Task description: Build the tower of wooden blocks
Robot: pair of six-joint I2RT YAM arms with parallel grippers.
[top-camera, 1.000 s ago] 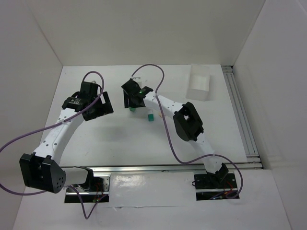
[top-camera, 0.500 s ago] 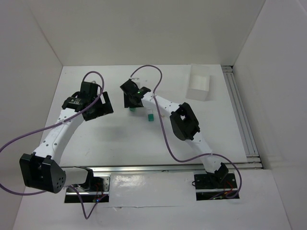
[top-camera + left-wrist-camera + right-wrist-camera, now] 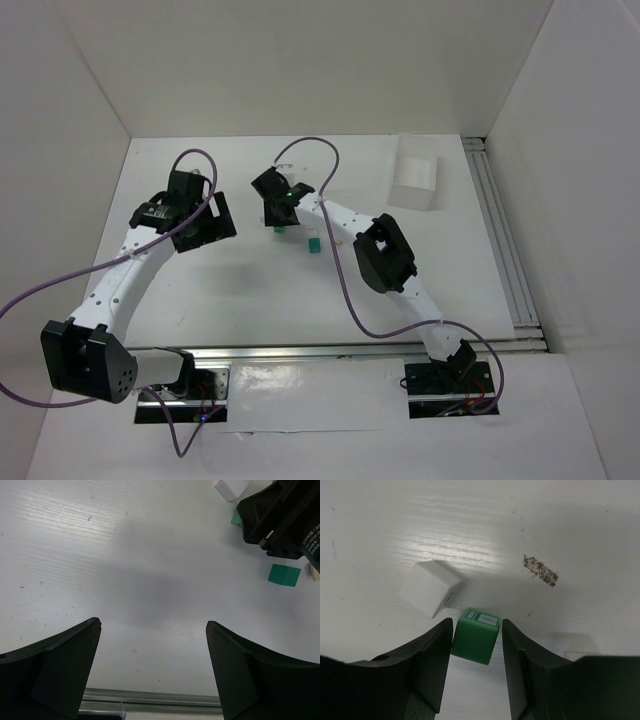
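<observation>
No stacked tower shows; the blocks lie apart on the white table. My right gripper (image 3: 476, 625) points down with its jaws either side of a green cube (image 3: 475, 636) that has a sticker on top. The left finger is against the cube and a thin gap shows at the right finger. In the top view this gripper (image 3: 277, 212) covers most of the cube (image 3: 280, 229). A white cube (image 3: 430, 587) lies just beyond. A teal cube (image 3: 314, 244) sits alone to the right, also in the left wrist view (image 3: 284, 575). My left gripper (image 3: 152, 625) is open and empty.
A clear plastic tray (image 3: 415, 180) stands at the back right. A tan sliver (image 3: 314, 572) shows at the right edge of the left wrist view, beside the teal cube. A metal rail (image 3: 510, 250) runs along the table's right side. A scuff mark (image 3: 540, 570) is on the table.
My right arm has shifted slightly left, with its gripper staying over the green cube. The left arm and the teal cube have not moved.
</observation>
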